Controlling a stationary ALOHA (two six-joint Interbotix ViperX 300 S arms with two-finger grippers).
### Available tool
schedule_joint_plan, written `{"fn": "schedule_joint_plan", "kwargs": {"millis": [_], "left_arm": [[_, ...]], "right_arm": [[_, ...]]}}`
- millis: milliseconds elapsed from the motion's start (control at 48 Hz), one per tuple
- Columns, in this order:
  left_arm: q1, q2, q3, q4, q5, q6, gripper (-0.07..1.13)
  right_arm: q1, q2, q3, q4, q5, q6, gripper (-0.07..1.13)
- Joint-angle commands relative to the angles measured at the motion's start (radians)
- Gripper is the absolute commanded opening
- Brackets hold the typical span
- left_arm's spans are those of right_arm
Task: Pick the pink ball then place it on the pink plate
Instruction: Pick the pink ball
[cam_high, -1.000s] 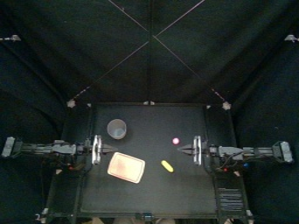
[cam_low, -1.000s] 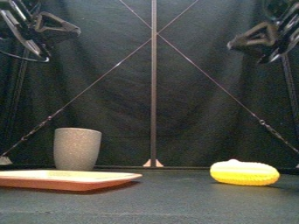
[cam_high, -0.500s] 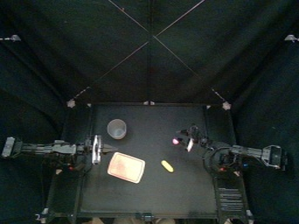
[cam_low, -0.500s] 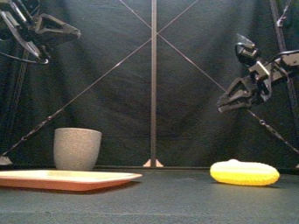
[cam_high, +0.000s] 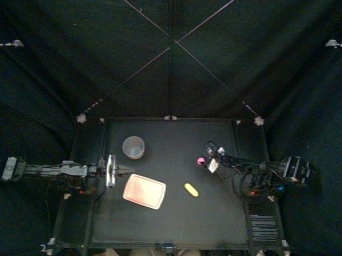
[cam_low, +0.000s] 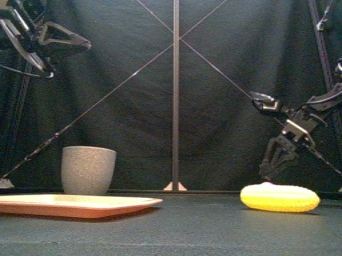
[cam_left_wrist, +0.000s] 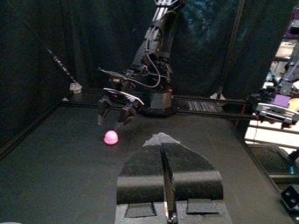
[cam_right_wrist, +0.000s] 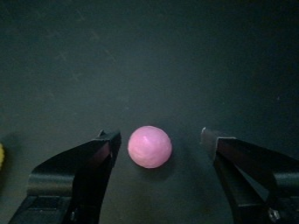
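The pink ball (cam_right_wrist: 149, 146) lies on the table (cam_high: 214, 225) in its right half, about midway between the table's middle and its right edge and somewhat nearer the back edge than the front. It rests on the black surface, free of anything else. The right gripper (cam_right_wrist: 159, 140) is lowered around it. Its two jaws stand released, one on either side of the ball, with a clear gap between each jaw and the ball, so nothing is grasped. From the left wrist view the same gripper hangs just above the ball, its arm reaching in from the right edge of the table. A yellow toy food (cam_high: 190, 188) lies nearer the front edge than the ball, just right of the table's middle. In the front view it sits low and near, with the right gripper coming down behind it. The pink plate (cam_high: 144, 190) lies flat left of the middle, at about the same depth as the yellow toy and well apart from the ball, with nothing on it. The grey cup (cam_high: 134, 147) stands upright behind the plate, toward the back left corner. The left gripper (cam_left_wrist: 167, 153) rests over the table's left edge, held high, its jaws pressed together on nothing.
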Motion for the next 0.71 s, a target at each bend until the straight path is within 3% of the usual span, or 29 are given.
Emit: {"fn": "schedule_joint_plan", "kwargs": {"millis": [21,354,708], "left_arm": [[0.009,0.005,-0.011,-0.008,-0.011,0.0,0.03],[0.015,0.005,0.003,-0.017,-0.011,0.0,0.03],[0.025,0.005,0.02,-0.023,-0.014,0.0,0.03]], "right_arm": [[-0.018,0.049,-0.035,-0.008,-0.002,0.002,1.06],[-0.003,0.163,-0.077,-0.003,0.044,0.006,1.02],[0.035,0.137,-0.107,0.014,0.069,0.006,0.78]]}}
